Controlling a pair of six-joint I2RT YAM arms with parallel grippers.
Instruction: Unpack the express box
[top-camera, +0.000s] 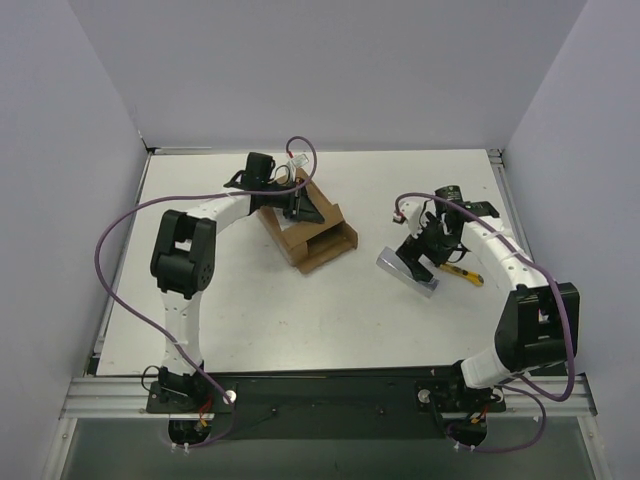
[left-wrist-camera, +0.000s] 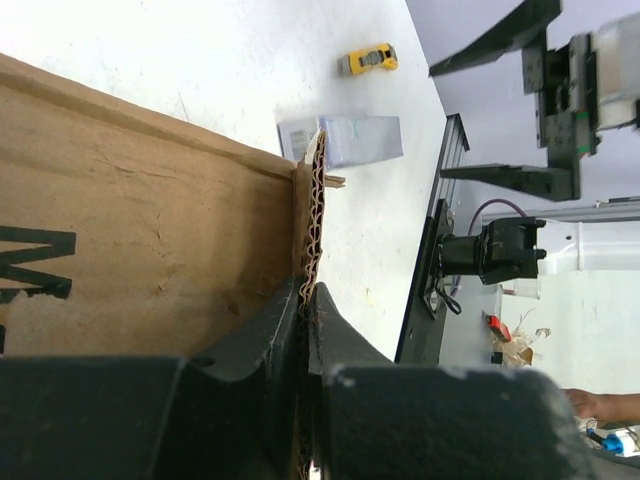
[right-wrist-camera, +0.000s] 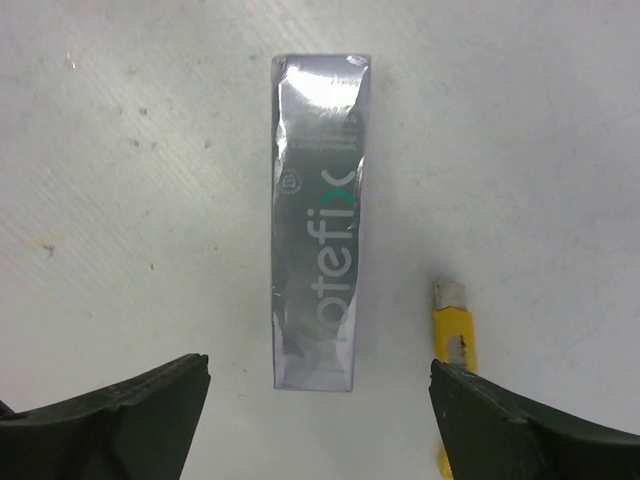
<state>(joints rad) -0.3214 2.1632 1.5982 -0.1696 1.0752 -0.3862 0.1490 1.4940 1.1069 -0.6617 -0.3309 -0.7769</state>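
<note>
The express box (top-camera: 308, 228), a brown cardboard carton, lies tipped on its side mid-table with its opening toward the near right. My left gripper (top-camera: 285, 192) is shut on a corrugated wall edge of the box (left-wrist-camera: 150, 240), the cardboard pinched between both fingers (left-wrist-camera: 345, 345). My right gripper (top-camera: 432, 250) is open above a silvery-grey packet (right-wrist-camera: 318, 220), which lies flat on the table between the spread fingers (right-wrist-camera: 110, 415). The packet also shows in the top view (top-camera: 408, 272) and in the left wrist view (left-wrist-camera: 345, 140).
A yellow-and-black utility knife (right-wrist-camera: 455, 345) lies just right of the packet, close to my right finger; it shows in the top view (top-camera: 463, 273) and in the left wrist view (left-wrist-camera: 367, 61). The table's near edge has a black rail (top-camera: 330, 385).
</note>
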